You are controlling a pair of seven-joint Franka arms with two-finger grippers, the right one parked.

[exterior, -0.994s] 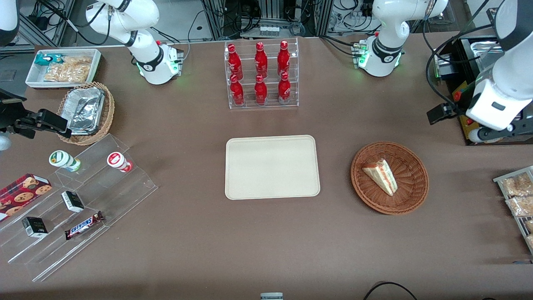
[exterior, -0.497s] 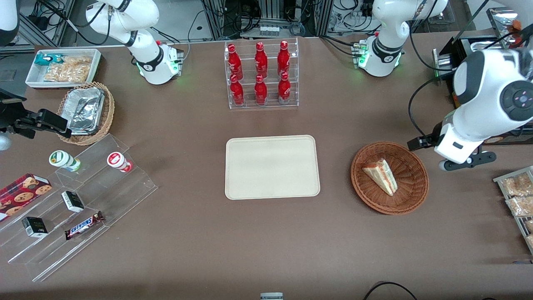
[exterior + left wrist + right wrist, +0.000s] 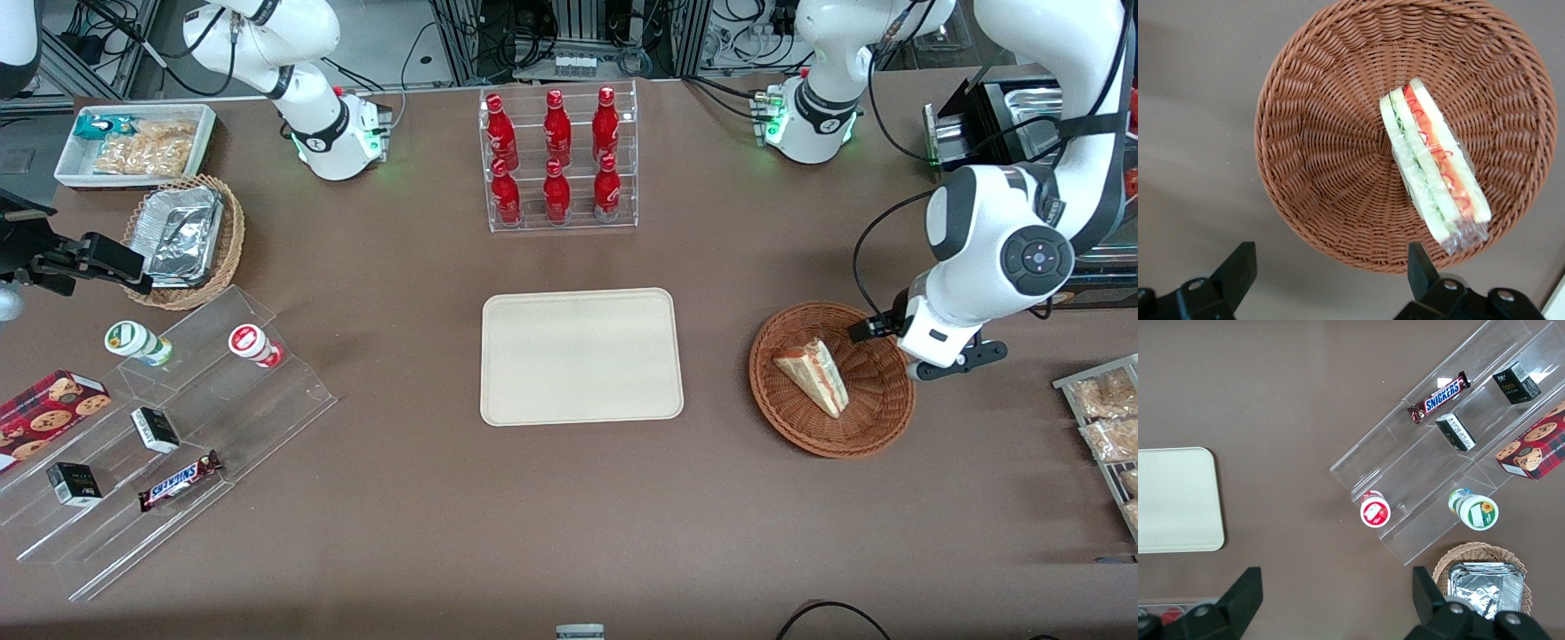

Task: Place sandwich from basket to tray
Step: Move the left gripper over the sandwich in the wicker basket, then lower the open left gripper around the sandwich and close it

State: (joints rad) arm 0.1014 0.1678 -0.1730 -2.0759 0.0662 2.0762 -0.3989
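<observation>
Surface [image 3: 427, 498] has open room between tray [image 3: 582, 356] and basket [image 3: 831, 380]; we get a clear run. Sandwich [image 3: 1431, 167] lies in the basket: soft, light, slick wrap, so we'd pinch across the bread faces, gently. Gripper [image 3: 1328, 267] hovers over the rim, fingers spread, holding nothing.

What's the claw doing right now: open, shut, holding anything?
Left arm's claw: open, holding nothing, hovering above the basket, over its rim on the working arm's side; the sandwich lies in it untouched.
</observation>
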